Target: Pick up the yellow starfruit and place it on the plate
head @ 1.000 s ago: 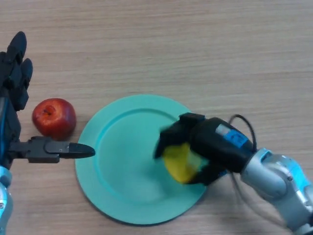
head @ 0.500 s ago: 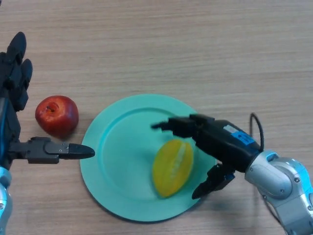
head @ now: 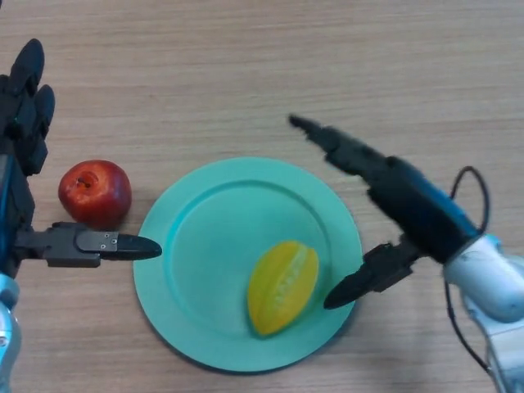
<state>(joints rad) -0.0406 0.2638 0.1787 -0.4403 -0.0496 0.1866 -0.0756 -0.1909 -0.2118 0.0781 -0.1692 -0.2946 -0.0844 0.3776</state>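
The yellow starfruit [head: 282, 286] lies on the teal plate [head: 205, 229], in the near right part of it, with its long side going from near left to far right. The plate sits on the wooden surface [head: 262, 65], about in the middle of the scene. The right hand [head: 401, 205] is over the right edge of the plate and holds nothing — its fingers are straight and point to the far left, and the thumb points down to the left, with its tip just beside the starfruit but apart from it. The left hand [head: 24, 164] shows at the left edge, also spread and empty, with its fingers pointing far and the thumb stretched to the right toward the plate rim. A red apple [head: 94, 193] rests on the surface between this hand and the plate, just beside the thumb on its far side.
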